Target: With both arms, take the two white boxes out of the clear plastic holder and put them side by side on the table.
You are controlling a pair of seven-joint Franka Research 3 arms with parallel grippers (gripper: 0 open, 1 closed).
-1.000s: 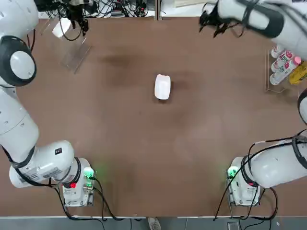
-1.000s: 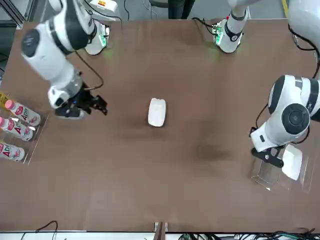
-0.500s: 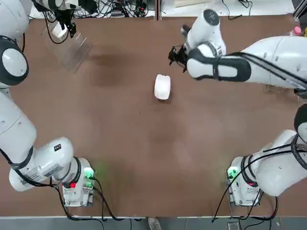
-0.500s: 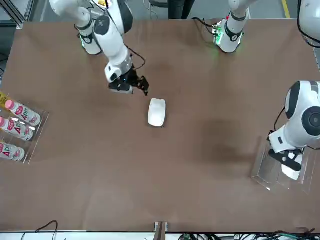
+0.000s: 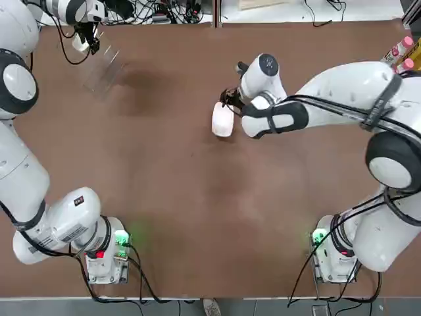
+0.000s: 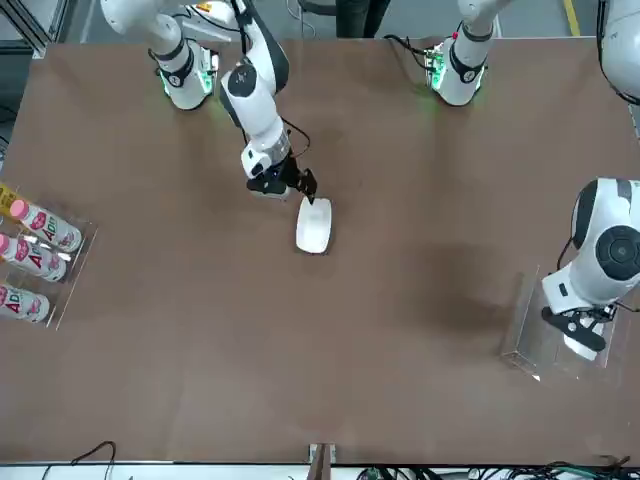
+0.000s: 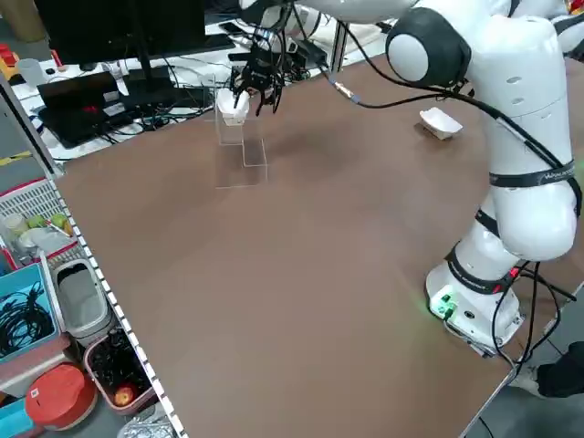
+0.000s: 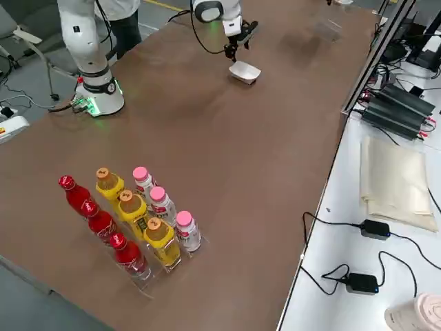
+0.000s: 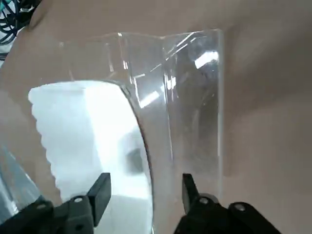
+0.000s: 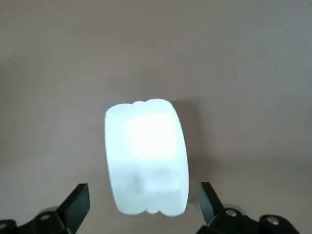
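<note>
From the top view, you see one white box point(image 5: 223, 119) lying alone mid-table point(image 5: 197, 217), with the right gripper point(image 5: 229, 100) hanging just beside its far end. The left gripper point(image 5: 87, 38) sits at the far left corner over the clear plastic holder point(image 5: 103, 70), which shows only as faint edges here.

From the front view, you get what the overhead hides: the second white box point(image 6: 580, 340) stands in the holder point(image 6: 545, 345) under the left gripper point(image 6: 577, 327), so half the job looks unfinished.

The left side view shows you that box point(image 7: 233, 105) propped upright in the rack point(image 7: 242, 151), with the dark fingers point(image 7: 258, 87) spread around its top; likely the slanted slot keeps it presented for a pick from above.

In the right side view you find the table box point(image 8: 244, 72) lying flat, the right gripper point(image 8: 238, 43) just above it.

The left wrist view tells you the jaws are parted, one finger point(image 9: 100, 192) in front of the box point(image 9: 83, 146) and the other point(image 9: 189, 191) past the acrylic wall point(image 9: 195, 97); nothing is gripped yet.

The right wrist view shows its fingers point(image 10: 78, 202) spread wide to either side of the box point(image 10: 146, 156), clear of it, grasping nothing.
</note>
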